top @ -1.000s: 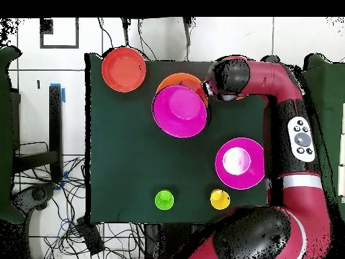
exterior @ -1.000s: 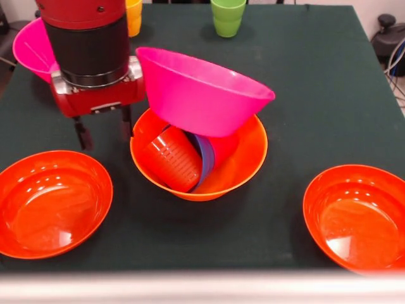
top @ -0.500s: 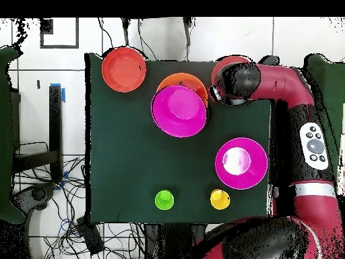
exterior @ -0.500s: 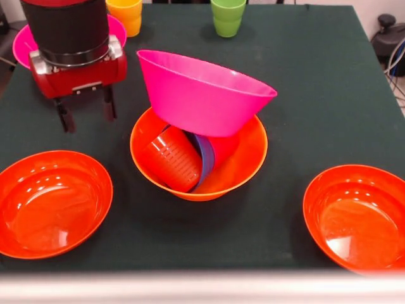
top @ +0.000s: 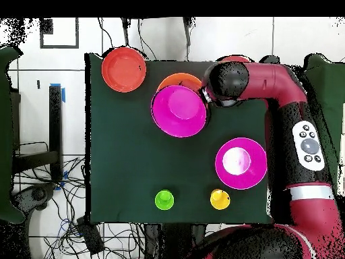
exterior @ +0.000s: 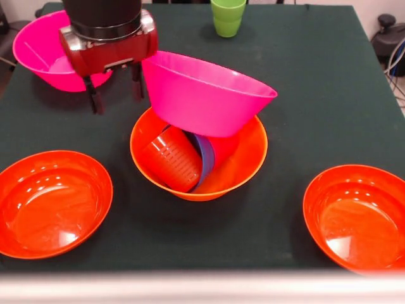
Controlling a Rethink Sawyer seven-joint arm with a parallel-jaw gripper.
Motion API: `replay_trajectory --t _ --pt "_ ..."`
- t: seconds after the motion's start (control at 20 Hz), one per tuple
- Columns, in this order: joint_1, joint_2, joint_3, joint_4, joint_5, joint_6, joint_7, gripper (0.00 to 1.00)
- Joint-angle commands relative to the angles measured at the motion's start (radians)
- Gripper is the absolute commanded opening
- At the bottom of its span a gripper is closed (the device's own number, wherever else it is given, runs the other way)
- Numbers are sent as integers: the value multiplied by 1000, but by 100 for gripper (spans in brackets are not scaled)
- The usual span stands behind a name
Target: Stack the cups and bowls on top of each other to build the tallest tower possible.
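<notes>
Gripper [exterior: 114,95] hangs at 10 o'clock of the orange bowl [exterior: 243,177], fingers spread and empty, just beside the rim of the tilted pink bowl [exterior: 205,95]. That pink bowl leans on a toppled red cup [exterior: 172,158] and blue bowl [exterior: 205,155] inside the orange one — a nudge from the fingers could likely slide it off. Second pink bowl [exterior: 38,54] sits at 10 o'clock on the tabletop [exterior: 329,95], green cup [exterior: 228,17] at 12.
</notes>
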Motion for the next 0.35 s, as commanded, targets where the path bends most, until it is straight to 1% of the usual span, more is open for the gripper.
replay_trajectory --t 0.05,0.2,0.3,0.35 --pt "80 -16 -15 111 14 45 -11 100" --pt "103 -25 -27 122 27 29 38 100" --pt "121 -29 -37 123 28 40 46 100" --pt "117 -27 -29 128 41 14 61 100"
